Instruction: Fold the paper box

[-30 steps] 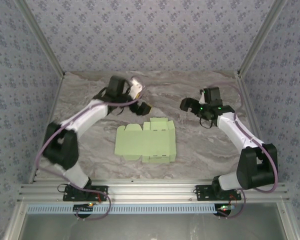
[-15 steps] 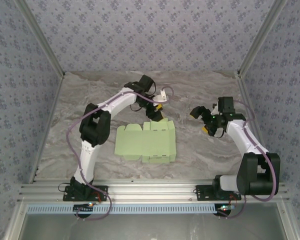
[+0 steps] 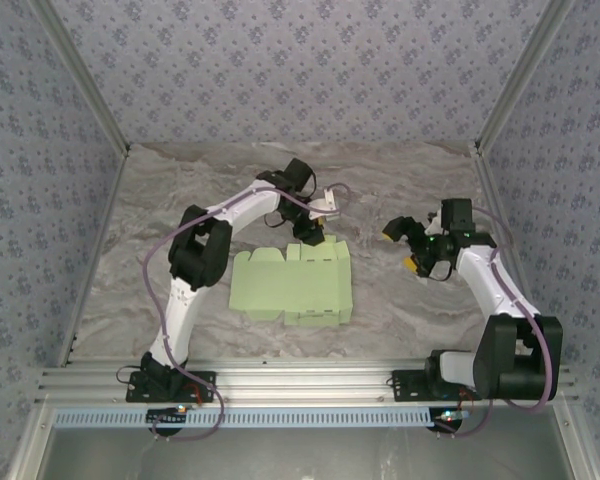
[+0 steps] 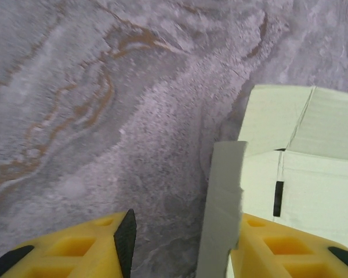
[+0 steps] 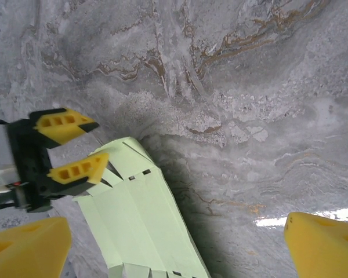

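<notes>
paper box [image 3: 292, 286] on table [image 3: 170, 210], left gripper [image 3: 312, 240] perhaps touching far edge, right gripper [image 3: 402, 247] apart

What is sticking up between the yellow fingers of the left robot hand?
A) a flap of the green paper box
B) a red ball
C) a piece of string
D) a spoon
A: in the left wrist view a pale green flap of the paper box stands up between the yellow fingers of the left gripper, close to one finger and with a gap to the other.

No legible text, labels or numbers visible.
</notes>
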### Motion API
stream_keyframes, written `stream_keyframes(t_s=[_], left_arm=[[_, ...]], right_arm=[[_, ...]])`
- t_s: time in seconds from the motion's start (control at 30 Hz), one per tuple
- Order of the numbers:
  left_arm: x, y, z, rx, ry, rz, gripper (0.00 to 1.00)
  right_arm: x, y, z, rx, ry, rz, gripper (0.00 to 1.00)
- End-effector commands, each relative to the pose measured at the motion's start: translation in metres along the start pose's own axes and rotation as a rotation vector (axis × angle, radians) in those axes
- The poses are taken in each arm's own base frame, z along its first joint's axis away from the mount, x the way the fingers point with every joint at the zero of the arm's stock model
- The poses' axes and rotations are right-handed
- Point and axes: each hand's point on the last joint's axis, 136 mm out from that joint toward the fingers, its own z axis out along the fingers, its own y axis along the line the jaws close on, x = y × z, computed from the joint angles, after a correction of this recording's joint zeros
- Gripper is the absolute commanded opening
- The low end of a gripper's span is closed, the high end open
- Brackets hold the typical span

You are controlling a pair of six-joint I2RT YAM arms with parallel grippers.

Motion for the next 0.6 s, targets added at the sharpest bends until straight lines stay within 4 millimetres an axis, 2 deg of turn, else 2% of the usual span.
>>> stream_keyframes(t_s=[0.0, 0.1, 0.23, 0.3, 0.43, 0.57], left_arm=[[-0.011, -0.013, -0.012, 0.011, -0.039, 0.037, 0.48], [-0.008, -0.014, -0.012, 0.008, -0.034, 0.042, 0.44], [-0.009, -0.013, -0.019, -0.021, -0.020, 0.041, 0.15], [-0.014, -0.012, -0.027, -0.040, -0.033, 0.043, 0.08], [-0.025, -0.009, -0.048, -0.119, -0.065, 0.009, 0.02], [-0.029, -0.002, -0.069, -0.245, -0.113, -0.064, 0.03]], right_arm=[[0.005, -0.001, -0.004, -0.008, 0.013, 0.017, 0.96], [0.006, -0.003, -0.002, -0.007, 0.022, 0.022, 0.94], [0.008, -0.005, 0.000, -0.008, 0.006, 0.034, 0.89], [0.008, -0.004, -0.001, 0.007, 0.007, 0.013, 0.88], [0.013, 0.001, -0.001, 0.058, -0.010, -0.042, 0.87], [0.022, 0.023, 0.007, 0.031, 0.031, -0.105, 0.87]])
